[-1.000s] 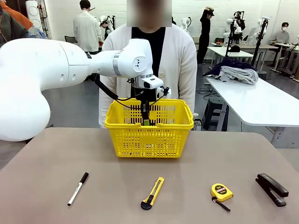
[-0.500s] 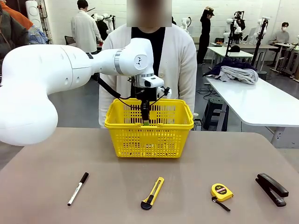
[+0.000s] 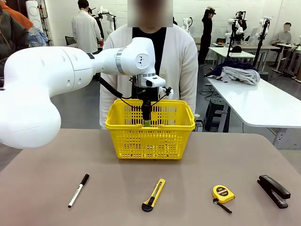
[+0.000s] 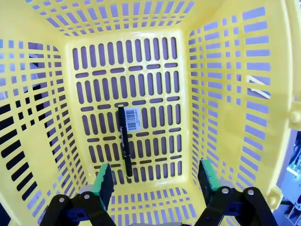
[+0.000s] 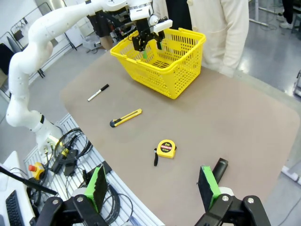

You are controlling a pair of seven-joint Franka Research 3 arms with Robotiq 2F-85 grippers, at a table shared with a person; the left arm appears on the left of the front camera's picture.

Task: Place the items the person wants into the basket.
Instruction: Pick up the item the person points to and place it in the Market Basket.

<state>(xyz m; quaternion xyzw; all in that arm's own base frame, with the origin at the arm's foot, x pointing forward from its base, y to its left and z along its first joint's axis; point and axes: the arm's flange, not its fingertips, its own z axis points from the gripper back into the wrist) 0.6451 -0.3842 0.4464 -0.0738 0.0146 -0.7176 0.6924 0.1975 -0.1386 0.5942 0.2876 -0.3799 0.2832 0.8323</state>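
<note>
Left gripper (image 4: 155,175): jaws spread wide, nothing between them; hangs at the mouth of the basket (image 3: 149,141), pointing down.
Pen (image 4: 125,140): lies flat on the basket floor below the left gripper, touching neither finger, beside a barcode label.
Basket position: far middle of the tabletop (image 3: 47,160), just in front of the person (image 3: 183,61).
Marker (image 3: 78,190): near left, well apart from the basket.
Stapler (image 3: 273,190): near right.
Utility knife (image 3: 154,194), tape measure (image 3: 223,193): between marker and stapler.
Right gripper (image 5: 152,183): jaws spread, empty, held high above the tabletop.
</note>
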